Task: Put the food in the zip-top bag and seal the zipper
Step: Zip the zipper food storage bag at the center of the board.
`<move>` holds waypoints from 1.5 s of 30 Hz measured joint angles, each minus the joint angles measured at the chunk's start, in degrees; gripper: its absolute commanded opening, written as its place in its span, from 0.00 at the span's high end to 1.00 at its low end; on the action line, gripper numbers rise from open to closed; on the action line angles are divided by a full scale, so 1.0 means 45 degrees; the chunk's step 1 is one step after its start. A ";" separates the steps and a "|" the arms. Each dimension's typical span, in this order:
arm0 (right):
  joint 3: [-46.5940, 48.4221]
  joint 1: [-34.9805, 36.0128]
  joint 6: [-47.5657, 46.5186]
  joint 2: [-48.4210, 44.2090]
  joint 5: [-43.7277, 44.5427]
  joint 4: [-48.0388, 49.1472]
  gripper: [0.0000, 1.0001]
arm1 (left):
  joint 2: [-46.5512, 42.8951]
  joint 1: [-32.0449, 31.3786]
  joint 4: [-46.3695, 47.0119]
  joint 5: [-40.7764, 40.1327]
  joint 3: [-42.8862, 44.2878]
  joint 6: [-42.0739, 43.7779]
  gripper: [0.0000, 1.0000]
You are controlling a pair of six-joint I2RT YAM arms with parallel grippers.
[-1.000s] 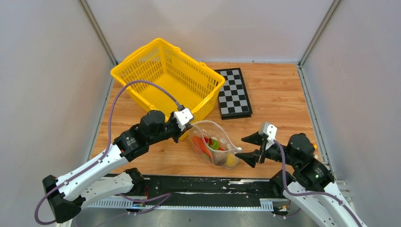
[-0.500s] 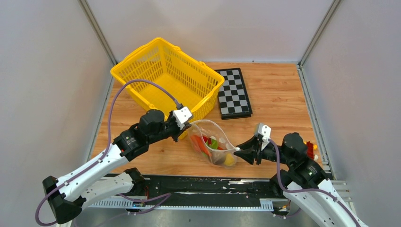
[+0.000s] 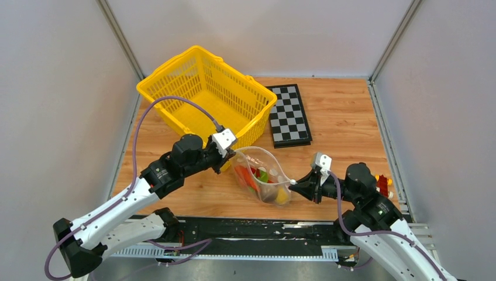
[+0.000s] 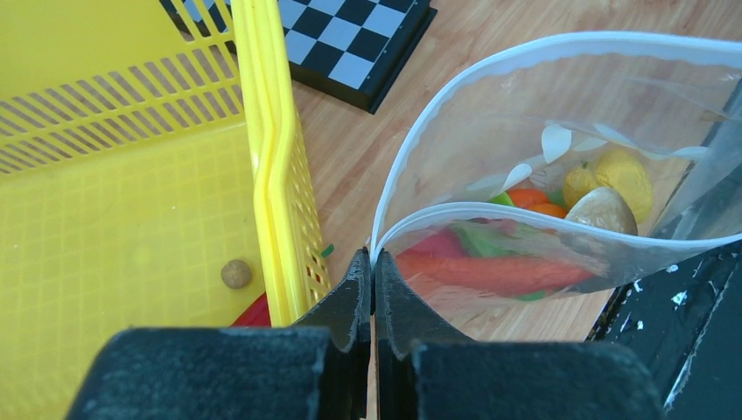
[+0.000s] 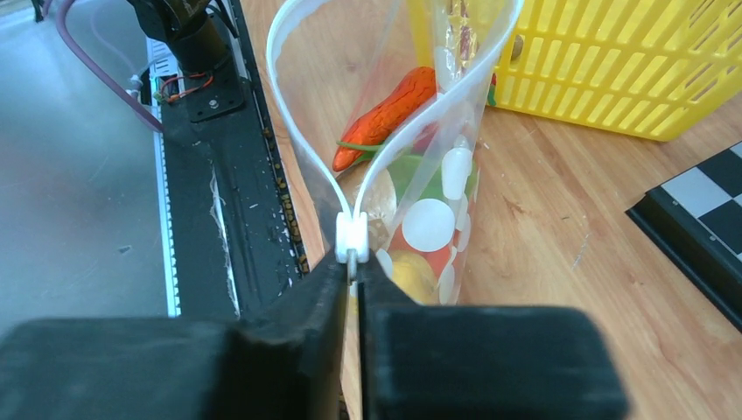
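The zip-top bag (image 3: 261, 165) hangs open between both arms, clear with white dots (image 5: 428, 224). Inside it lies food: a long orange-red piece (image 5: 386, 115), a yellow lemon (image 4: 623, 175), and green and orange bits. My left gripper (image 4: 373, 255) is shut on the left end of the bag's mouth, also seen from above (image 3: 230, 154). My right gripper (image 5: 353, 262) is shut on the zipper's white slider (image 5: 352, 234) at the right end (image 3: 292, 184). The pale zipper (image 4: 490, 63) gapes in two loops. A brown ball (image 4: 234, 273) and a red piece (image 4: 255, 312) lie in the basket.
The yellow mesh basket (image 3: 175, 61) stands just behind the left gripper, almost touching the bag. A chessboard (image 3: 289, 114) lies at the back, right of centre. A small red thing (image 3: 383, 184) sits beside my right arm. The black rail (image 3: 234, 225) runs along the near edge.
My right gripper has stayed at the bag's right end and gone from open to shut on the white slider. The left gripper has kept its hold and barely moved.
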 measured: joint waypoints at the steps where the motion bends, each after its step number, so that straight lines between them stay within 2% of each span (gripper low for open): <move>1: 0.0000 0.0000 -0.0053 0.0044 0.0005 0.0000 1.00 | 0.0019 0.0015 0.0024 0.0000 0.0000 -0.0024 1.00; 6: 0.0000 0.0000 -0.0141 0.0015 0.0029 -0.0005 1.00 | 0.0131 0.0034 0.0160 0.0010 0.0000 -0.0097 1.00; 7: 0.0000 0.0000 -0.0151 -0.0053 0.0024 0.0000 1.00 | 0.0146 0.0034 0.0175 0.0015 0.0000 -0.0097 0.97; 8: 0.0000 0.0000 -0.0155 -0.0102 0.0024 0.0000 1.00 | 0.0151 0.0039 0.0189 0.0024 0.0000 -0.0097 0.86; 10: 0.0000 0.0000 -0.0175 -0.0316 0.0029 0.0010 1.00 | 0.0175 0.0058 0.0204 0.0136 0.0000 -0.0107 0.51; 12: 0.0000 0.0000 -0.0180 -0.0491 0.0039 0.0063 1.00 | 0.0170 0.0034 0.0204 0.0427 0.0005 -0.0253 0.35; 15: 0.0083 0.0000 -0.0253 -0.0398 0.0160 0.0092 1.00 | 0.0151 0.0063 0.0097 0.0554 0.0102 -0.0243 0.26; 20: 0.0622 0.0000 -0.0680 0.0457 0.0233 -0.0005 1.00 | 0.0131 0.0199 -0.0175 0.1554 0.1282 -0.0209 0.18; 27: 0.0826 0.0000 -0.1117 0.0962 -0.0024 -0.0010 1.00 | 0.1054 -0.0029 -0.0107 0.4488 0.4046 -0.0238 0.18; 35: 0.1209 0.0000 -0.1336 0.0952 -0.0262 -0.0010 1.00 | 0.4643 -0.2895 -0.1107 0.5115 0.6246 0.1428 0.19; 37: 0.1214 0.0000 -0.1341 0.0957 -0.0345 -0.0015 1.00 | 0.5459 -0.3322 -0.1438 0.5115 0.6504 0.1860 0.23; 41: 0.1214 0.0000 -0.1336 0.0957 -0.0461 -0.0015 1.00 | 0.6479 -0.3876 -0.1914 0.5047 0.6936 0.2472 0.36; 45: 0.1214 0.0000 -0.1336 0.0952 -0.0466 -0.0015 1.00 | 0.6970 -0.4090 -0.2176 0.5066 0.7480 0.2875 0.41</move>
